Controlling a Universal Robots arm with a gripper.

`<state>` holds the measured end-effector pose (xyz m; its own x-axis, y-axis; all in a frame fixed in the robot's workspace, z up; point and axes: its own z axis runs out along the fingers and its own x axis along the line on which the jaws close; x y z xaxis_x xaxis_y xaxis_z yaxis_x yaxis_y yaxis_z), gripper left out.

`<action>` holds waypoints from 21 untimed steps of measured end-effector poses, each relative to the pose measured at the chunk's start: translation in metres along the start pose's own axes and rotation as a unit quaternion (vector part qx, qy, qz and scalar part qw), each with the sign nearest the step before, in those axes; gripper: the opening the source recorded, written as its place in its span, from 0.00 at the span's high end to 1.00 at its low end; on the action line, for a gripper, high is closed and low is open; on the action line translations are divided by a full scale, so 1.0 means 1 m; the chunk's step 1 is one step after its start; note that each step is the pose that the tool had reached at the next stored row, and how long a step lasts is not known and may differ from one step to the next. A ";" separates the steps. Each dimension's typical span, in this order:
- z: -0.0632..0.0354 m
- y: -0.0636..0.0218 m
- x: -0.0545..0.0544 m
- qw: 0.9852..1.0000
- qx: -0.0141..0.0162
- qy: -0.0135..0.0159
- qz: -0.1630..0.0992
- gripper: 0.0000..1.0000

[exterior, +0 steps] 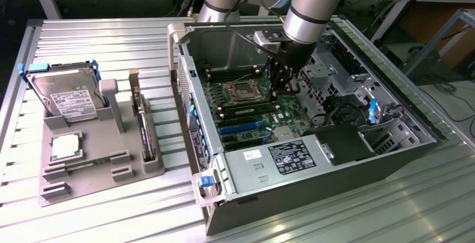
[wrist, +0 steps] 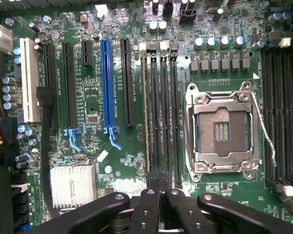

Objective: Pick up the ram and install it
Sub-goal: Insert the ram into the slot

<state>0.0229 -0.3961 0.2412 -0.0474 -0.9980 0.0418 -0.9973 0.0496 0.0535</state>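
Note:
The ram [wrist: 145, 112] is a thin green stick seen edge-on, standing in the memory slot farthest from the CPU socket [wrist: 222, 129]. In the exterior view the ram [exterior: 252, 110] lies along the slots just in front of the socket [exterior: 243, 90]. My gripper [exterior: 281, 90] hangs inside the open computer case [exterior: 312, 159], low over the motherboard. In the wrist view my gripper [wrist: 159, 178] sits over the end of the memory slots, beside the end of the ram. Its fingers [wrist: 149, 204] are drawn together, shut, and nothing shows between them.
A grey holder [exterior: 97, 159] at the exterior view's left carries a silver hard drive [exterior: 67, 95], an upright expansion card [exterior: 144, 126] and a CPU [exterior: 65, 145]. Case walls, cables and a drive cage [exterior: 349, 104] hem the arm in. A blue slot [wrist: 106, 83] and a heatsink [wrist: 72, 185] lie nearby.

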 end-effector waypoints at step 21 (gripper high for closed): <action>-0.0013 0.0404 0.005 1.000 0.002 0.023 0.001 0.89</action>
<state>-0.0176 -0.3985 0.2448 -0.0477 -0.9950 0.0881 -0.9974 0.0521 0.0492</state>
